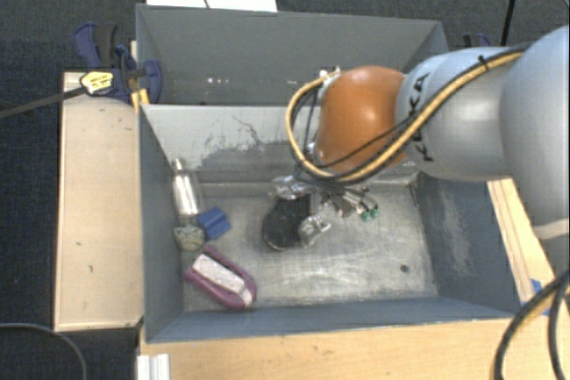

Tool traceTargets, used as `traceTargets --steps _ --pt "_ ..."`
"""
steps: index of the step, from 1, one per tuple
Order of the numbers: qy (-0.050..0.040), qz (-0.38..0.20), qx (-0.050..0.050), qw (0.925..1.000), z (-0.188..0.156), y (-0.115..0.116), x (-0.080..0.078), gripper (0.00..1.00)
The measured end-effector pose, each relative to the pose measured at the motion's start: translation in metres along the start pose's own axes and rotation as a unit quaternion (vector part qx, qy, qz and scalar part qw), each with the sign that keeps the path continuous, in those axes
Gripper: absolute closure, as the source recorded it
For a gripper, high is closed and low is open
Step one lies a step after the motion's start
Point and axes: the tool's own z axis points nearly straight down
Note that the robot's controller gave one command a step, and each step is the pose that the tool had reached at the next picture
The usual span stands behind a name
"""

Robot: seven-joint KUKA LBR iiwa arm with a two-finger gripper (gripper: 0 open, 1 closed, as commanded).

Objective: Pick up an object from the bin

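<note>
My gripper [307, 211] is low in the middle of the bin, its metal fingers right at a black rounded object [283, 227] on the floor. The fingers sit at the object's right and top side, and the orange cover above hides how they stand. To the left, a silver metal cylinder [184, 190] lies along the left wall. A small blue block [214, 222] rests just below it, with a greenish-grey lump [189, 237] beside it.
A purple and white oblong thing [220, 278] lies in the front left corner. Bare floor stretches across the right half and the front of the bin. The arm comes in from the right above the bin's right wall.
</note>
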Motion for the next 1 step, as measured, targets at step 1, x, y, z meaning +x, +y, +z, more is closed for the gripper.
traceTargets --steps 1 --pt "-0.0027 0.097 0.0 0.9953 0.0093 0.0344 0.0142 1.0"
